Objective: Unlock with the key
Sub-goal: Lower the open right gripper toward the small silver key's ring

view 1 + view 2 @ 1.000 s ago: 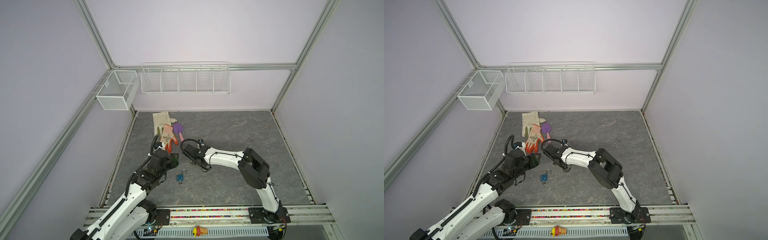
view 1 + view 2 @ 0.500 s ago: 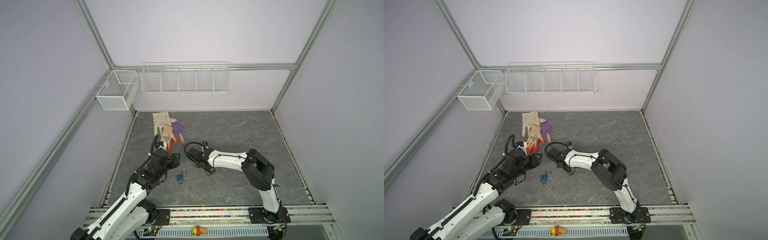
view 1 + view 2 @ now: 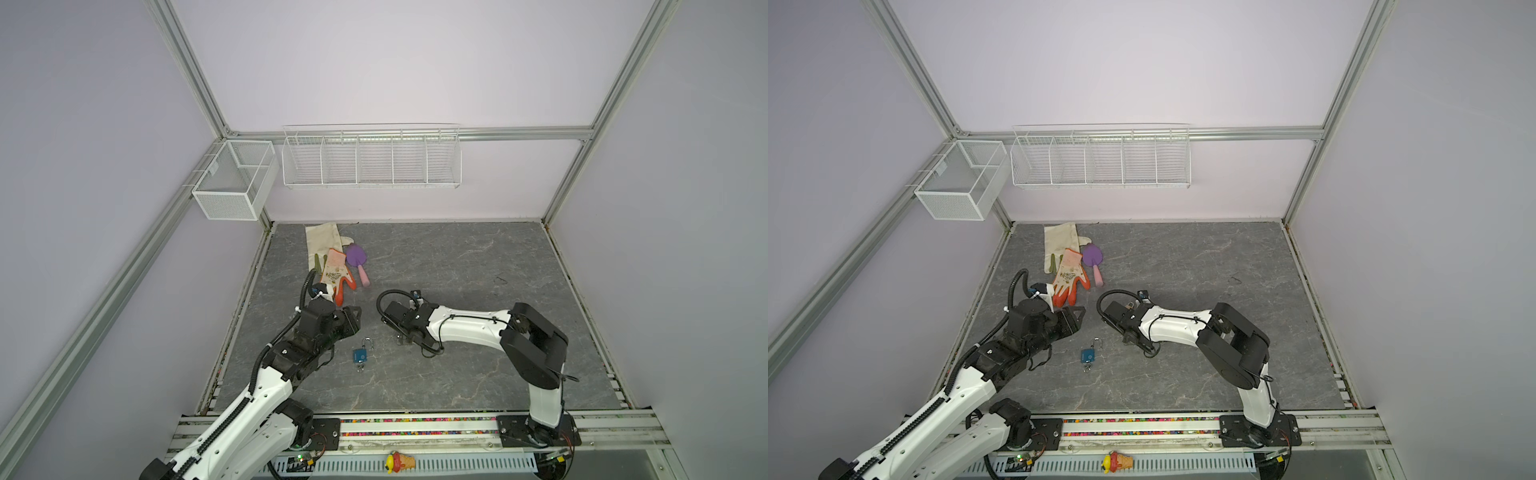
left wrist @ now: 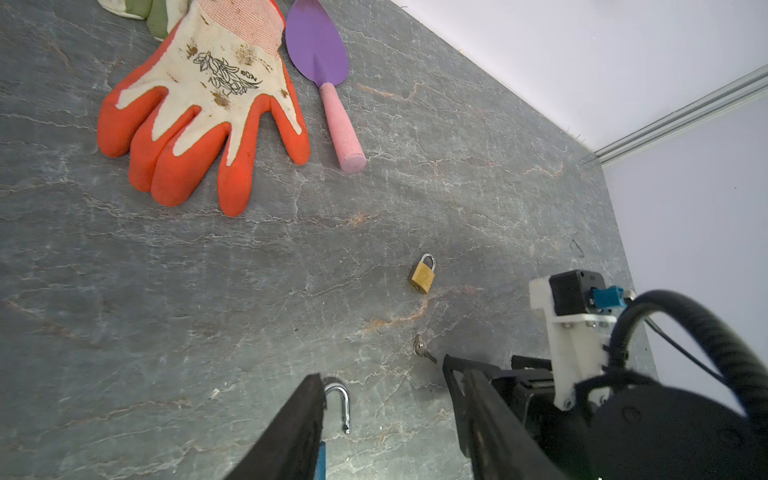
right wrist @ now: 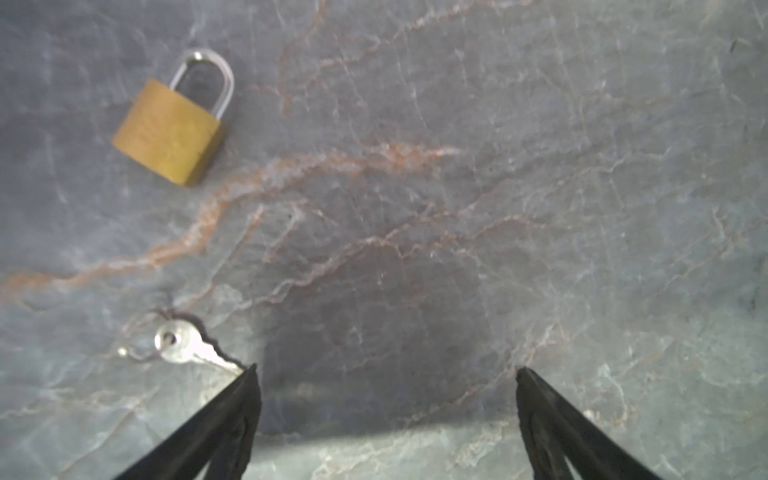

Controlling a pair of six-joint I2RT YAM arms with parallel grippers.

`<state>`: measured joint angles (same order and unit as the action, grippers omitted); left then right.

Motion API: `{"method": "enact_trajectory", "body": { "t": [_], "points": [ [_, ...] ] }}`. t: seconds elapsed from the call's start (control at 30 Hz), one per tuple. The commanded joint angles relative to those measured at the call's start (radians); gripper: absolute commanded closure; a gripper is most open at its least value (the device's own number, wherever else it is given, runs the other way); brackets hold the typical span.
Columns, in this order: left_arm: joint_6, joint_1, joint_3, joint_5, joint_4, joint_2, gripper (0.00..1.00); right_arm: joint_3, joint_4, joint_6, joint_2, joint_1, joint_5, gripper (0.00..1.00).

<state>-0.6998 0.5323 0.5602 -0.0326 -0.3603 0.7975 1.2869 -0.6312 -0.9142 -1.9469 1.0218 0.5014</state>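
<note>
- Brass padlock (image 5: pixel 170 129), shackle closed, lies on the grey counter (image 5: pixel 457 166), its face too blurred to read.
- Silver key (image 5: pixel 183 343) lies near the brass padlock, not touching it, its tip just beside the right jaws.
- Right jaws stand wide open, empty.
- Left jaws are partly open, empty, beyond the key from the brass padlock.
- Glove (image 4: pixel 208 104), well apart from the brass padlock, shows a leaf print and small letters, hard to read.

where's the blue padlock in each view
Top view: blue padlock left of centre, just below the left gripper.
Top view: same spot, below the gripper tips.
Left wrist: low in the picture, silver shackle showing, body mostly hidden by a gripper finger.
Right wrist: not in it.
Shared landmark: orange glove, also in the left wrist view.
</note>
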Motion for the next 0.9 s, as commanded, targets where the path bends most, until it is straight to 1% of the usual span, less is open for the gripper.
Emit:
{"method": "enact_trajectory", "body": {
  "t": [0.0,0.13,0.4,0.67,0.77,0.87],
  "points": [
    [-0.008,0.003,0.045,-0.012,-0.035,-0.027,0.46,0.026,0.013,0.046,-0.011,-0.019,-0.015,0.04],
    [-0.001,0.003,0.040,-0.030,-0.051,-0.039,0.46,0.069,0.010,0.099,-0.053,-0.026,-0.044,0.04],
    [0.010,0.004,0.045,-0.054,-0.081,-0.052,0.45,0.114,0.024,0.118,-0.119,-0.044,-0.085,0.04],
    [0.023,0.003,0.050,-0.075,-0.107,-0.070,0.44,0.117,0.087,0.187,-0.141,-0.016,-0.167,0.05],
    [0.025,0.004,0.050,-0.076,-0.119,-0.073,0.44,0.113,0.057,0.189,-0.136,-0.006,-0.168,0.05],
    [0.025,0.003,0.050,-0.075,-0.124,-0.078,0.44,0.082,0.017,0.161,-0.113,-0.005,-0.145,0.05]
  ]
}}
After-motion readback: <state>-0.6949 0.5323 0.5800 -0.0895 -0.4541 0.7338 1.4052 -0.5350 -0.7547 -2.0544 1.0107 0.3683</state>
